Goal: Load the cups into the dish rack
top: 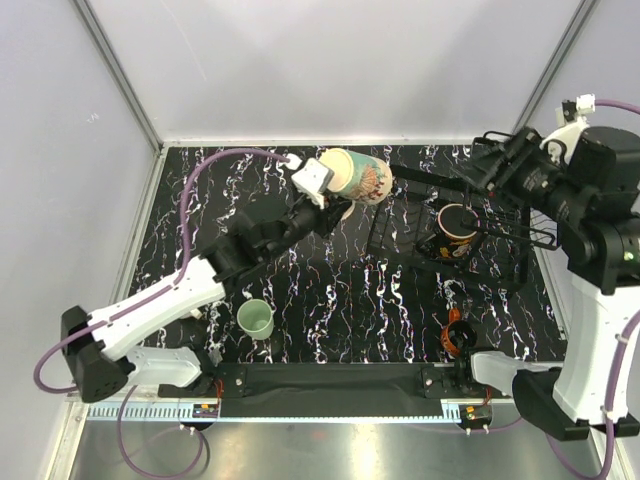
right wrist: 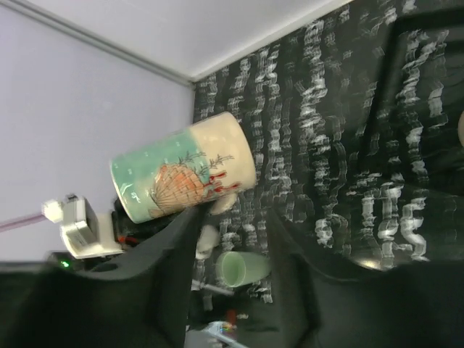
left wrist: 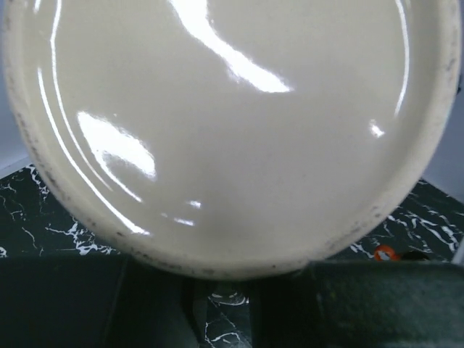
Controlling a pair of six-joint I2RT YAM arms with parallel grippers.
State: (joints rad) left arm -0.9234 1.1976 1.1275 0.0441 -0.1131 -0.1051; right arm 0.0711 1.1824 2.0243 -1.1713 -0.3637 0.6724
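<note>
Left jaws clamp the cream-beige ceramic mug w/ green band and orange shell print (top: pixel 360 177), carried on its side, off the black marbled desk (top: pixel 330 290). Exact grip pt is hidden; the mug's glossy end fills the left wrist view, hard against the jaws. Sideways hold prob. suits tipping it into the rack. Right jaws gape w/ nothing betw. them, hanging over the far end of the black wire-grid dish rack (top: pixel 390 228), which lies just ahead-right of the left jaws. The black printed mug (top: pixel 455 232) sits upside down in the basket, below and near the right jaws. The pale mint-green mug (top: pixel 255 318) stands on the desk, well behind the left jaws. Room: bare wire betw. carried mug and black mug looks free. The rack's near edge and tall slotted part need clearing.
</note>
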